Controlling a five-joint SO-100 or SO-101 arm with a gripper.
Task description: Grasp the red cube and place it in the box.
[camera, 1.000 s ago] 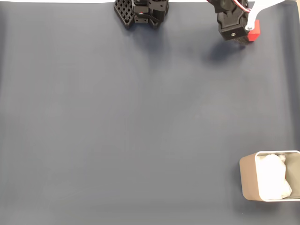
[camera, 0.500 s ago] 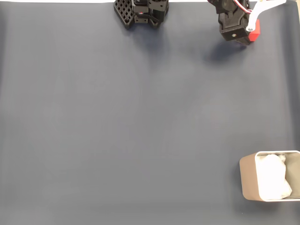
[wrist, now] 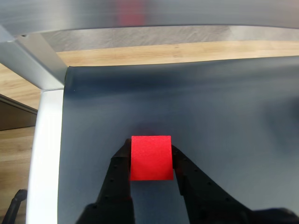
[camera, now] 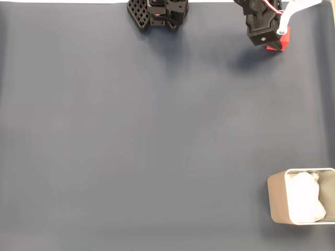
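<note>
red cube (wrist: pixel 150 157) lifted slightly, clamped in end effector (wrist: pixel 150 161)

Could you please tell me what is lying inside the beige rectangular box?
The beige, thin-walled box holds lumpy white padding. The padding covers the floor, so anything beneath it is hidden.

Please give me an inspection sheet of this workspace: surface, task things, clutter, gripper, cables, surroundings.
Surface: dark grey mat, flat and bare across the middle.
Task things: red cube between the fingers at the top right of the fixed view; box at the lower right, white padding inside.
Clutter: nothing seen.
Gripper: gripper shut on the red cube, a finger against each side.
Cables: red and white wires on the arm.
Surroundings: second arm's black gripper at the top edge; wood floor and metal frame beyond the mat.
</note>
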